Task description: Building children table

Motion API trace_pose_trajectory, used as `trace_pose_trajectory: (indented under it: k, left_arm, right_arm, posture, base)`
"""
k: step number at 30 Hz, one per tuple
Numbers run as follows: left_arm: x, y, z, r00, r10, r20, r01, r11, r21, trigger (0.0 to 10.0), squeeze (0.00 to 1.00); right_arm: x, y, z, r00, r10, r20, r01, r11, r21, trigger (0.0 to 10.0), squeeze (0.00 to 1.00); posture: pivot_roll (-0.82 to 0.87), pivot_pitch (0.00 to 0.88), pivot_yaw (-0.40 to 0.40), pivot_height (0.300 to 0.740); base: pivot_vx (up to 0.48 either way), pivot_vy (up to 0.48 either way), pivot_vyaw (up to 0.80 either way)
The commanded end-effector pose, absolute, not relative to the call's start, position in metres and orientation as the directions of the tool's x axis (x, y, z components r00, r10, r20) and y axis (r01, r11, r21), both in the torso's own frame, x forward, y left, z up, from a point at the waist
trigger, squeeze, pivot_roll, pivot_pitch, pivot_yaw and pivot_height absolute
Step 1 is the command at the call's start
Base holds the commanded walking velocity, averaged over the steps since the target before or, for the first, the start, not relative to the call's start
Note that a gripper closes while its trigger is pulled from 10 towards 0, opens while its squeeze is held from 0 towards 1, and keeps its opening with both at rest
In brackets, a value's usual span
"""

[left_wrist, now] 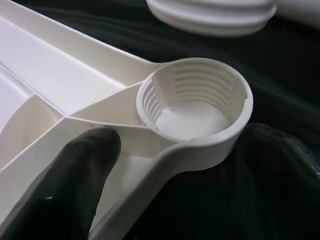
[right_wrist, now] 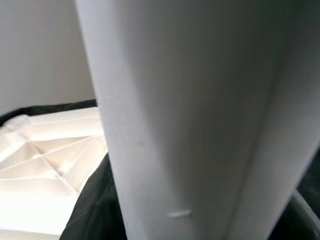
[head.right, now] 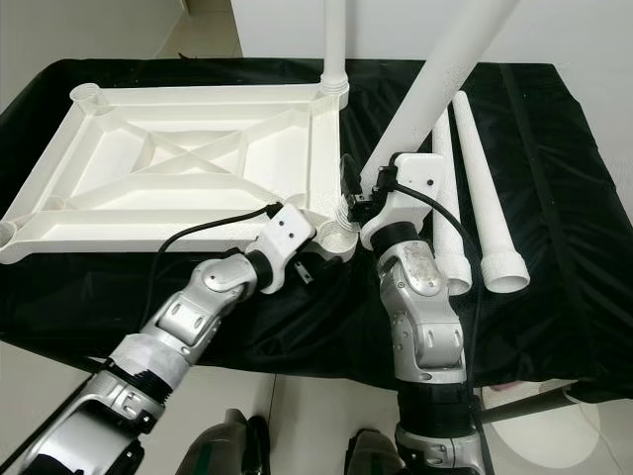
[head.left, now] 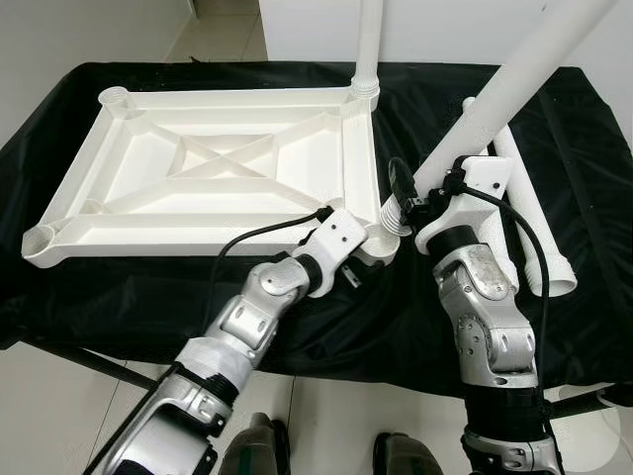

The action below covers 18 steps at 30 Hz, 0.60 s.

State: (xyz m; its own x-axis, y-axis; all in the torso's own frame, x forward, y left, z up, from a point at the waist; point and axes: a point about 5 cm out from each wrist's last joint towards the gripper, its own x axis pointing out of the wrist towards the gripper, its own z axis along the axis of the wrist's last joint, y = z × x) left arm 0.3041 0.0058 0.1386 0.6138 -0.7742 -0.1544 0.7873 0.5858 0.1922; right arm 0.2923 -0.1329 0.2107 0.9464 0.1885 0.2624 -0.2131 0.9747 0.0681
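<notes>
The upturned tabletop [head.left: 198, 168] looks like white moulded plastic, smooth with a slight sheen, its ribs crisp. Its near-right corner socket [left_wrist: 196, 107] is ridged inside with moulded threads. The tilted leg [head.right: 435, 84] is matt white plastic, smooth, as are the two spare legs [head.right: 480, 188] lying on the right. The cloth [head.left: 593, 198] is black fabric, faintly shiny and wrinkled. The arms [head.left: 490, 327] are brushed silver metal.

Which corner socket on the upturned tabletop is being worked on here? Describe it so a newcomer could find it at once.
On the black-covered table lies a white tabletop, underside up. Find its near corner on the robot's right: the threaded socket there is empty, with the left gripper resting beside it. Unlike the far right corner, already holding an upright leg, a tilted leg hovers just above it.
</notes>
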Motion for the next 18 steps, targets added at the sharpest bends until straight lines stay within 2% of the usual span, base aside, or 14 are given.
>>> trace_pose_trajectory:
  k: [1, 13, 18]
  left_arm:
    - [0.299, 0.002, 0.126, 0.659, -0.729, -0.184, 0.752, 0.642, 0.149, 10.0, 0.00]
    - [0.293, -0.006, 0.130, 0.654, -0.736, -0.174, 0.756, 0.637, 0.149, 10.0, 0.00]
    - [0.292, 0.011, 0.152, 0.615, -0.785, -0.076, 0.788, 0.613, 0.045, 10.0, 0.00]
  right_arm:
    - [0.294, -0.129, 0.213, 0.941, 0.201, 0.271, -0.221, 0.974, 0.047, 10.0, 0.00]
    - [0.296, -0.126, 0.215, 0.936, 0.214, 0.279, -0.228, 0.973, 0.018, 10.0, 0.00]
    - [0.303, -0.122, 0.210, 0.925, 0.271, 0.266, -0.276, 0.961, -0.019, 10.0, 0.00]
  posture:
    - [-0.01, 0.139, 0.100, 0.740]
    - [0.00, 0.125, 0.088, 0.740]
    - [0.03, 0.091, 0.065, 0.740]
  base:
    - [0.000, 0.000, 0.00]
    - [0.000, 0.000, 0.00]
    - [0.000, 0.000, 0.00]
